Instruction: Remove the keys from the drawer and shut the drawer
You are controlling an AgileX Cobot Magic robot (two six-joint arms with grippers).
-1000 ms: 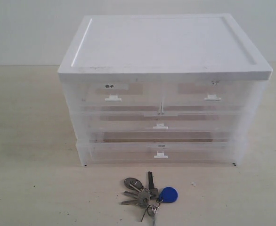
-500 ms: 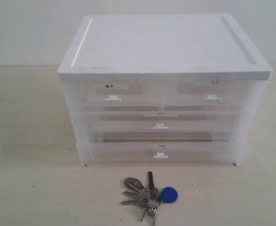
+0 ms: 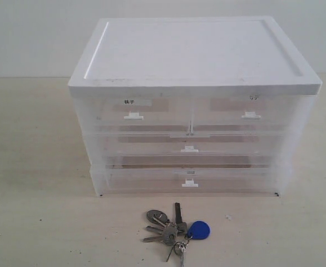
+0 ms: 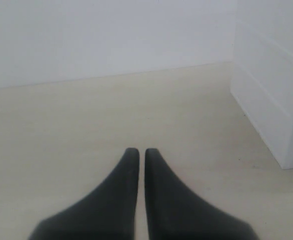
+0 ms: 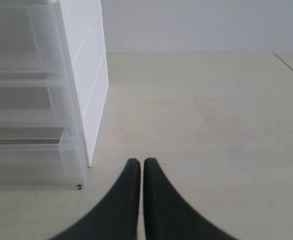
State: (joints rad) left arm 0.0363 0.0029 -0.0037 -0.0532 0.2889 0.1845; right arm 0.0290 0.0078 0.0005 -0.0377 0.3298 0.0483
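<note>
The keys [image 3: 174,230], silver with one black-headed key and a blue fob [image 3: 199,229], lie on the table in front of the white drawer cabinet [image 3: 193,105]. All drawer fronts sit flush, the bottom drawer [image 3: 189,181] included. Neither arm shows in the exterior view. My left gripper [image 4: 137,153] is shut with nothing in it, beside the cabinet's side wall [image 4: 266,85]. My right gripper [image 5: 138,163] is shut and empty, near the cabinet's translucent front corner [image 5: 76,165].
The pale tabletop [image 3: 35,167] stretches to both sides of the cabinet. A white wall [image 3: 35,33] stands behind. The table's edge [image 5: 289,65] shows in the right wrist view.
</note>
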